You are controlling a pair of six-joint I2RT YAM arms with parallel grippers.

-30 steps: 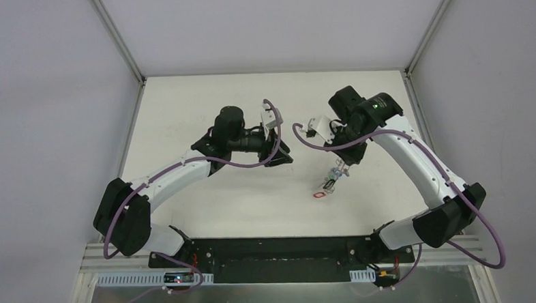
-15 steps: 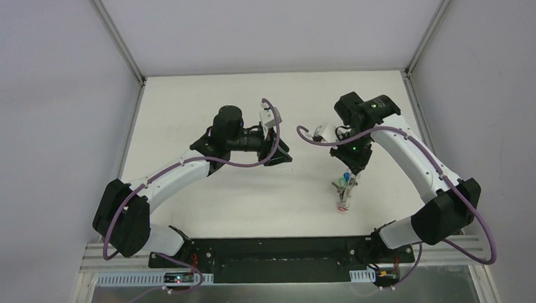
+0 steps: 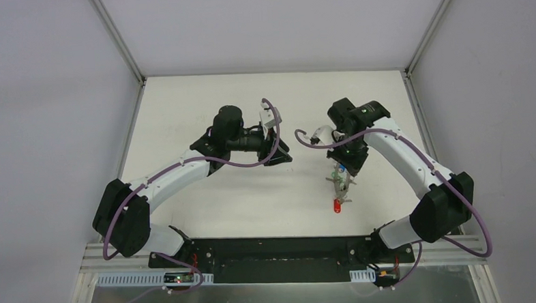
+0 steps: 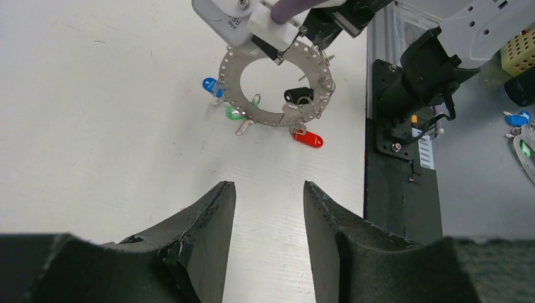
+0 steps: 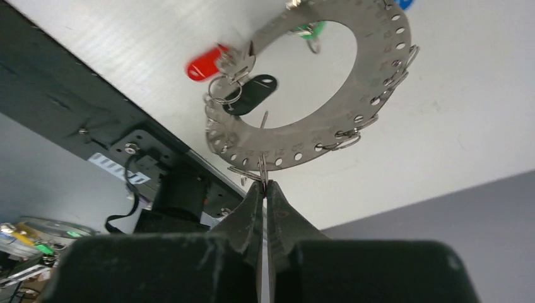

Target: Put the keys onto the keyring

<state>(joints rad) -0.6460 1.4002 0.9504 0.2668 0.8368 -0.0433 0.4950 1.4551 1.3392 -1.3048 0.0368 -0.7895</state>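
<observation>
Right claw [image 5: 265,187] is pinched together on the edge of the keyring [image 5: 378,76], which extends straight out beyond my fingertips; left claw [image 4: 268,189] stands apart and holds nothing, with the ring dead ahead of it and well apart; the right arm is the nearer, already in contact. Keyring appearance: flat grey perforated band, round, no long axis; small silver keys [image 4: 245,128] and tags [image 4: 309,139] in red, black, green and blue hang from its holes.
</observation>
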